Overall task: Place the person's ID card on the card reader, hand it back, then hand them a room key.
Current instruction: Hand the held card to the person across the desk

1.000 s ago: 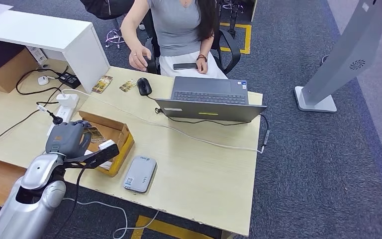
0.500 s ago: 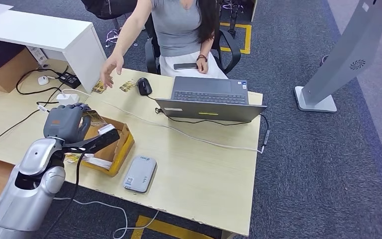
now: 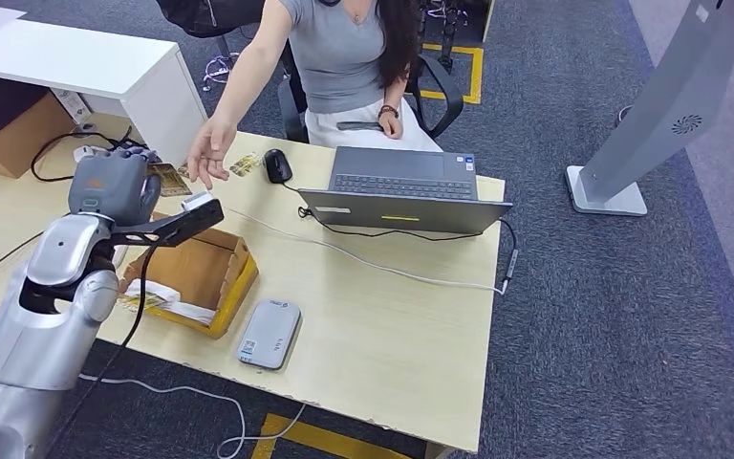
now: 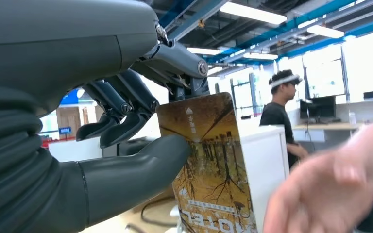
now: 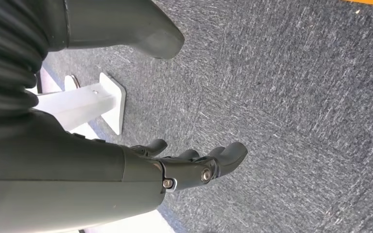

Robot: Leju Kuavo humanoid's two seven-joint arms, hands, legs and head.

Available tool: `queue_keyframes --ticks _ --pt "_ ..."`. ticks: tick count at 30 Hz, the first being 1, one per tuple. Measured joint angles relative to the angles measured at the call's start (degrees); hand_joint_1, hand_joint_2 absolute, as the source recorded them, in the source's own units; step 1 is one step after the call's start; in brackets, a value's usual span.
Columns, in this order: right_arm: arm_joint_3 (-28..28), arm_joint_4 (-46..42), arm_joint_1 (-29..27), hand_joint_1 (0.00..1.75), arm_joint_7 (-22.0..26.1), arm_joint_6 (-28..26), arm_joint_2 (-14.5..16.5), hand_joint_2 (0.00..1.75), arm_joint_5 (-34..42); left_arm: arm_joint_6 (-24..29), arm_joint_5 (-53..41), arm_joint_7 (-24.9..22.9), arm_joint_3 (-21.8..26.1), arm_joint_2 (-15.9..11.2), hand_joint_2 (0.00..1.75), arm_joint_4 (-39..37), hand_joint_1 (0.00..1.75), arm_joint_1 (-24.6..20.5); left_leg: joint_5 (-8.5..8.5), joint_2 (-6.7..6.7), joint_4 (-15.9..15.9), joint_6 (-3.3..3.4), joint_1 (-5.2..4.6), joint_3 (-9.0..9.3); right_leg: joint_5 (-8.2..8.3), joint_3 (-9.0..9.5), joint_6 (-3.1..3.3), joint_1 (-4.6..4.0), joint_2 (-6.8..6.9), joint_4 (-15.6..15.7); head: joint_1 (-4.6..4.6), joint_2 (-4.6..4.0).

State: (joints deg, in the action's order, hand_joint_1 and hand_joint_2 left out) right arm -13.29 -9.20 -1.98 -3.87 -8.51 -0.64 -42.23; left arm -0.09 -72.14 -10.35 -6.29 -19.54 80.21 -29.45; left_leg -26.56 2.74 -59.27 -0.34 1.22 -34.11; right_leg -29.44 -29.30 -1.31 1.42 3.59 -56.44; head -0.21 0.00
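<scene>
Across the pale wooden desk (image 3: 373,316), the left hand (image 3: 107,186) pinches a room key (image 4: 209,170) between thumb and fingers, lifted toward the person's hand (image 3: 208,153) just beyond it. The handover is still under way; the person has yet to grasp the key. The right hand (image 5: 194,167) hangs loose, holding nothing.

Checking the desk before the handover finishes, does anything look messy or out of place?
Slightly untidy: the cardboard box sits askew at the desk's front edge, and a white cable trails across the desk. The left hand holds the room key card near the person's hand.
</scene>
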Motion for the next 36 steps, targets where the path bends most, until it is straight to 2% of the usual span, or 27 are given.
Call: queue_keyframes --ticks 5,9,25,29,36 --pt "0.0 0.0 0.03 0.0 -0.27 0.42 -0.06 1.75 -0.3 -1.46 -1.83 -0.9 -2.04 0.11 1.75 -4.15 1.75 -5.75 0.03 0.02 0.0 -0.01 -0.01 -0.01 0.05 0.03 0.02 0.0 -0.03 0.0 0.0 0.0" --pt "0.0 0.0 0.03 0.0 -0.62 0.5 -0.06 1.75 -0.28 -1.52 -2.61 -1.2 -3.22 0.17 1.75 -6.49 1.75 -7.86 0.03 0.03 0.0 -0.01 -0.01 -0.02 0.05 0.02 0.02 0.0 -0.05 0.0 -0.01 0.0" --pt "0.0 0.0 0.03 0.0 -1.26 0.99 -0.1 1.75 -0.37 -1.15 -3.28 -1.44 -4.09 -0.3 1.75 -9.46 1.75 -9.16 0.02 0.07 0.0 -0.01 -0.01 -0.05 0.05 0.0 0.02 0.0 -0.09 0.0 -0.01 0.0" --pt "0.0 0.0 0.03 0.0 -1.44 1.05 -0.1 1.75 -0.4 -0.57 -3.44 -1.55 -4.22 -0.3 1.75 -9.59 0.0 -9.05 0.02 0.07 0.0 -0.01 -0.01 -0.05 0.05 0.0 0.02 0.0 -0.09 0.0 -0.01 0.0" --pt "0.0 0.0 0.03 0.0 -1.68 1.05 -0.1 1.75 -0.61 1.99 -4.26 -1.94 -4.22 -0.2 1.75 -9.54 0.0 -7.97 0.03 0.06 0.0 -0.02 -0.01 -0.05 0.05 0.0 0.02 0.0 -0.08 -0.01 -0.01 0.0"
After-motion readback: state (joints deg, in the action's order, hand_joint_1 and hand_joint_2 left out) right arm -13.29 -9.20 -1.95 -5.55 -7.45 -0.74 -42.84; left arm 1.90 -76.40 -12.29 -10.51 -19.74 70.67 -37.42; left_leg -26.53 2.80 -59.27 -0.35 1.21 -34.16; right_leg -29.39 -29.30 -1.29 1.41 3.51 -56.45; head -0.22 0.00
